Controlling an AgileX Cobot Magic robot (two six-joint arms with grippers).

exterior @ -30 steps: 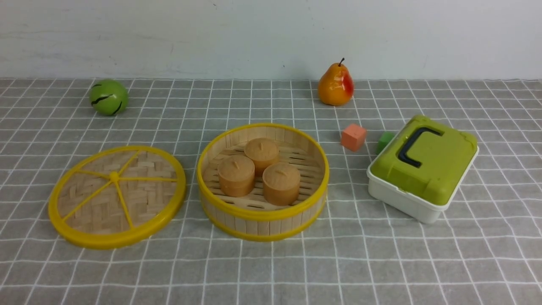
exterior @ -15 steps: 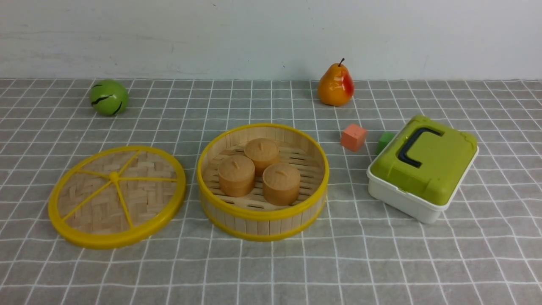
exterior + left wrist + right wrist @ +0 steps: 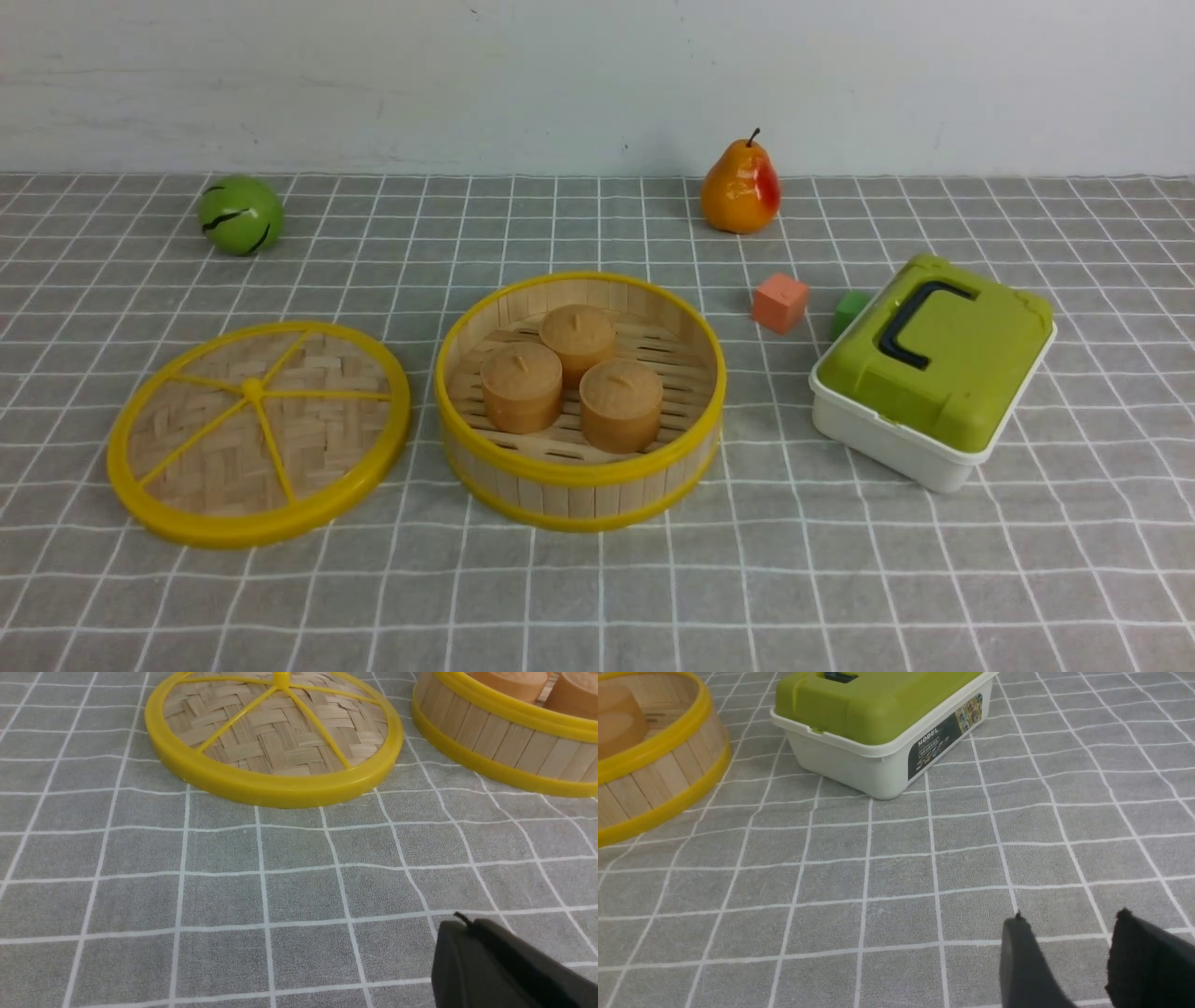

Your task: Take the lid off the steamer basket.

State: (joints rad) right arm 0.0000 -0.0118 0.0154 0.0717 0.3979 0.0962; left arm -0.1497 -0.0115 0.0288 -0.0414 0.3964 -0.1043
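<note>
The lid (image 3: 259, 433), a woven bamboo disc with yellow rim and spokes, lies flat on the cloth to the left of the steamer basket (image 3: 579, 467). The basket stands uncovered, with three tan round buns (image 3: 569, 378) inside. Neither arm shows in the front view. In the left wrist view my left gripper (image 3: 467, 926) hovers over bare cloth, its jaws pressed together and empty, with the lid (image 3: 275, 732) and the basket wall (image 3: 504, 742) beyond it. In the right wrist view my right gripper (image 3: 1071, 919) stands open over the cloth, nothing between its fingers, with the basket (image 3: 654, 774) off to one side.
A white box with a green lid (image 3: 934, 369) sits right of the basket, also seen as the box (image 3: 878, 723) in the right wrist view. Behind lie an orange cube (image 3: 780, 301), a green cube (image 3: 848, 311), a pear (image 3: 740, 187) and a green ball (image 3: 239, 215).
</note>
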